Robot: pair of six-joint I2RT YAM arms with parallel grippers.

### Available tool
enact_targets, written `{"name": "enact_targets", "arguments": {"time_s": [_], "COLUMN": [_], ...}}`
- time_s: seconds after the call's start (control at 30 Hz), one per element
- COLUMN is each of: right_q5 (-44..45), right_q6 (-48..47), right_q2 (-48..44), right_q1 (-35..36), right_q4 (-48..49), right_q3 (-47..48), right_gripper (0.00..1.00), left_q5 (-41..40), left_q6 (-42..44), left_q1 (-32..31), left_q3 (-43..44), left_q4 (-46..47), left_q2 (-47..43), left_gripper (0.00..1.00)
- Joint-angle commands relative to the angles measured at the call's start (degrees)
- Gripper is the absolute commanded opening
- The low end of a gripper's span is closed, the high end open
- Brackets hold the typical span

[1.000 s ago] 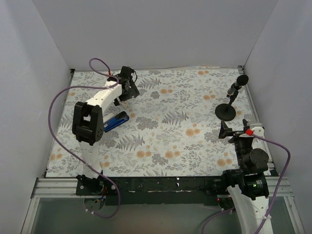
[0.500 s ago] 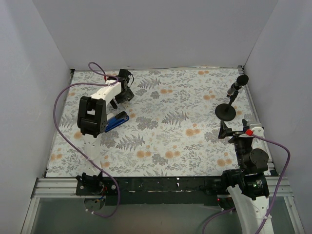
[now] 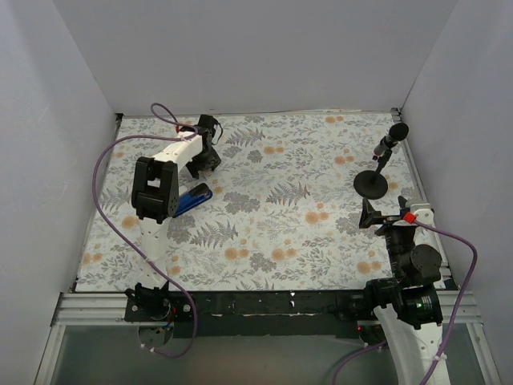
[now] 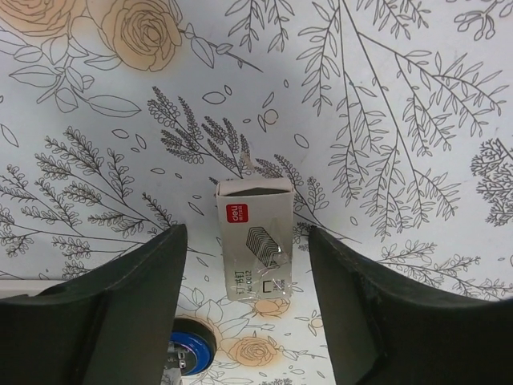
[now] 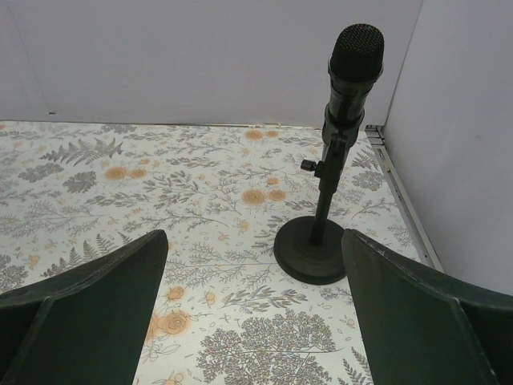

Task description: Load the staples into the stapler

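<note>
The staples (image 4: 255,241) are a small whitish box with a red label, lying flat on the flowered mat. My left gripper (image 4: 245,269) points down over the box with one black finger (image 4: 120,321) on each side. The jaws are open, and a gap of mat shows between each finger and the box. In the top view the left gripper (image 3: 205,152) covers the staples. The blue stapler (image 3: 192,199) lies just in front of the left gripper, and its blue end (image 4: 189,353) shows beside the left finger. My right gripper (image 5: 256,321) is wide open and holds nothing, far off at the right (image 3: 377,215).
A black microphone stand (image 5: 321,241) stands on its round base just ahead of the right gripper, near the table's right edge (image 3: 375,172). White walls close in the back and both sides. The left arm's purple cable (image 3: 100,172) loops out to the left.
The left arm has moved, its elbow shifting right and its gripper coming down over the staples. The stapler and the right arm have not moved.
</note>
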Motion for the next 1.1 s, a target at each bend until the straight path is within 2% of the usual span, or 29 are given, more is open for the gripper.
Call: {"name": "enact_targets", "arguments": {"time_s": [0.0,0.13,0.3,0.4,0.57,0.67,0.77,0.9,0.97,1.03,1.07], "right_q5": [0.5,0.5,-0.5,-3.3,-12.7,-16.9,-19.4,-20.5,-21.1,-21.3,-21.4], "right_q6": [0.2,0.3,2.3,2.6,2.6,2.7,3.3,3.7,3.8,3.8,3.8], "right_q2": [-8.9,-8.7,-6.8,-3.4,4.1,6.1,6.5,6.6,6.7,6.6,6.5], "right_q1": [0.2,0.3,0.3,0.3,0.3,0.3,0.3,0.3,0.2,0.3,0.3], "right_q4": [2.5,2.3,1.7,0.2,-3.4,-4.1,-4.3,-4.6,-4.7,-4.8,-5.0], "right_q3": [0.3,0.5,2.0,3.9,10.5,12.2,12.1,11.7,11.5,11.3,11.3], "right_gripper": [0.98,0.98,0.98,0.98,0.98,0.98,0.98,0.98,0.98,0.98,0.98], "left_q5": [1.7,2.3,2.9,3.8,4.7,3.6,-0.9,-1.4,0.2,0.8,1.1], "left_q6": [2.7,4.8,9.4,13.6,18.6,17.1,10.3,6.8,7.9,12.5,14.5], "left_q1": [-0.4,-1.3,-4.4,-7.6,-14.0,-15.6,-15.5,-12.2,-8.7,-7.0,-5.7], "left_q3": [-0.3,-1.0,-1.0,-0.8,-1.5,-2.6,-4.1,-6.6,-6.5,-5.4,-4.8], "left_q4": [-1.2,-1.2,-1.1,-0.3,0.3,0.6,0.1,3.6,5.7,7.6,8.0], "left_q2": [-1.8,-2.3,-2.4,-2.8,-3.7,-4.0,-5.9,-10.5,-10.7,-10.4,-10.1], "left_gripper": [0.58,0.5,0.48,0.46,0.44,0.43,0.6,0.73,0.78,0.89,0.9]}}
